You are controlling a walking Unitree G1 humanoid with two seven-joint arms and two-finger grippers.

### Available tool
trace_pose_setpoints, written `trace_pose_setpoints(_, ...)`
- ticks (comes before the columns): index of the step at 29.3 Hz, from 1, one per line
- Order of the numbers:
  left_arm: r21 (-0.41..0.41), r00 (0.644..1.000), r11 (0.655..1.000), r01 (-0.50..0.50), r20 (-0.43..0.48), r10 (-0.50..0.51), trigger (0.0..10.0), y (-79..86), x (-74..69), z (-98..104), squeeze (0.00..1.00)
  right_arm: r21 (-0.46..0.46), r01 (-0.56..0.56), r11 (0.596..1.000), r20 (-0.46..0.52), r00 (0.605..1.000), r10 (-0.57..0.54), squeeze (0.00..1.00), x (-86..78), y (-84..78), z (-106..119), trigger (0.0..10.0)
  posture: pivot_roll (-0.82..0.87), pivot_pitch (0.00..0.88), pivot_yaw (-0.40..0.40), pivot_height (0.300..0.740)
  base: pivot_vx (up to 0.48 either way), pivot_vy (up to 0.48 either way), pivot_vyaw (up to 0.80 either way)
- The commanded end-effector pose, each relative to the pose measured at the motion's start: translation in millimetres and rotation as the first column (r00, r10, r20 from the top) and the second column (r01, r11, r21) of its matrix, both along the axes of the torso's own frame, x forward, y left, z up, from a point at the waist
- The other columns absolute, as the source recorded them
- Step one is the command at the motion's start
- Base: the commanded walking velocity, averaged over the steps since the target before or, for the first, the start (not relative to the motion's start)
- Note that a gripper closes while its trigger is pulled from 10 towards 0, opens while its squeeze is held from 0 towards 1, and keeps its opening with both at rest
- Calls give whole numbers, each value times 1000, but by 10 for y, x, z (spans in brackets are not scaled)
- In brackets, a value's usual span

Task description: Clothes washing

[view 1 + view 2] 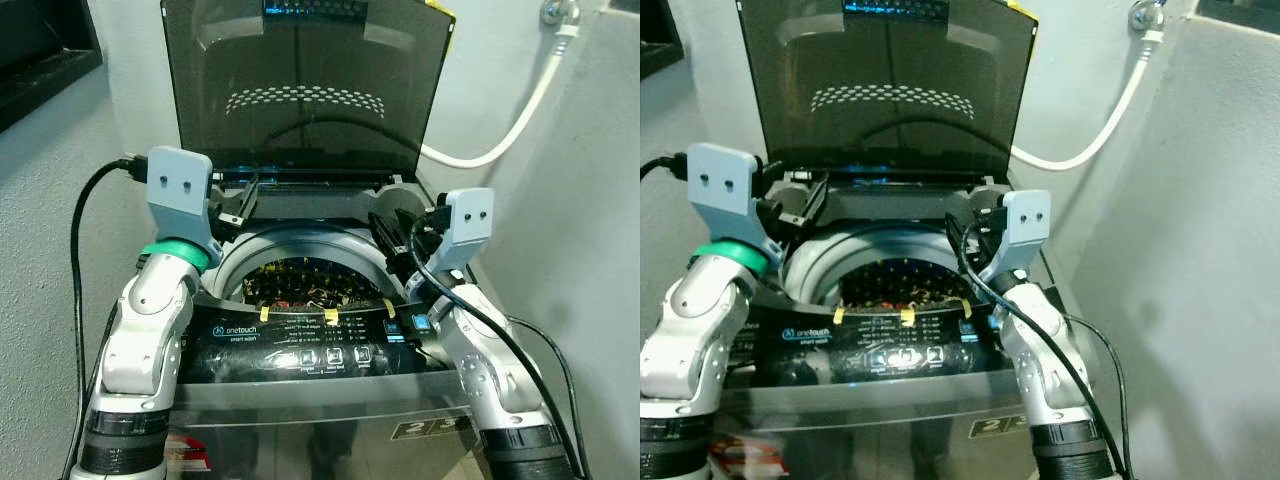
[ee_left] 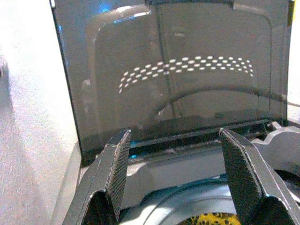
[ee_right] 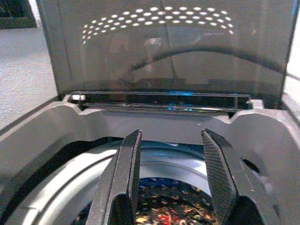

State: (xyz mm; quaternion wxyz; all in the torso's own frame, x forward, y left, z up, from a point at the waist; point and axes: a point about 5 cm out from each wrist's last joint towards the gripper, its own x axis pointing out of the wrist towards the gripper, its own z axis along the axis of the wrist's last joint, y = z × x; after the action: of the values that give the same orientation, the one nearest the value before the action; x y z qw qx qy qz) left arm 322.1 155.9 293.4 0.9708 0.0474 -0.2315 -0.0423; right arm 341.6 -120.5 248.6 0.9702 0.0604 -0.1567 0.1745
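Observation:
A top-loading washing machine (image 1: 300, 345) stands before me with its dark tinted lid (image 1: 305, 90) raised upright. Inside the drum lies dark patterned clothing (image 1: 300, 285) with yellow and red specks, seen too in the right wrist view (image 3: 164, 213). My left gripper (image 1: 238, 205) is held over the drum's left rim, open and empty, its ribbed fingers (image 2: 117, 164) aimed at the lid. Over the right rim my right gripper (image 1: 395, 240) hangs open with nothing in it, its fingers (image 3: 126, 173) pointing across the drum opening.
The black control panel (image 1: 310, 345) with lit buttons runs along the machine's front. A white hose (image 1: 520, 120) curves from a wall tap at the upper right. Grey walls close in on both sides. Black cables (image 1: 80, 260) trail from both arms.

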Motion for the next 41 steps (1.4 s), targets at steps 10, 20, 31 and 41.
trace_pose_setpoints(10,-57,998,998,-21,-55,18,10000,-117,-92,-81,0,-36,26,999,13,1000,-26,0,30,-40,-18,10000,27,56,-34,740,0,-230,0)
trace_pose_setpoints(20,-57,997,998,-23,-70,19,10000,-134,-98,-78,0,-42,33,999,5,999,-33,0,27,-55,-51,10000,22,65,-26,740,0,-352,0)
trace_pose_setpoints(31,-35,991,996,-78,-112,73,10000,88,-69,-96,0,-41,38,998,-1,999,-38,0,25,-72,-79,10000,26,66,-20,740,0,95,0)
trace_pose_setpoints(41,-2,989,995,-99,-114,99,10000,142,-103,-105,0,-42,8,999,-9,1000,-8,0,34,-28,-93,10000,32,68,-30,740,0,469,0)
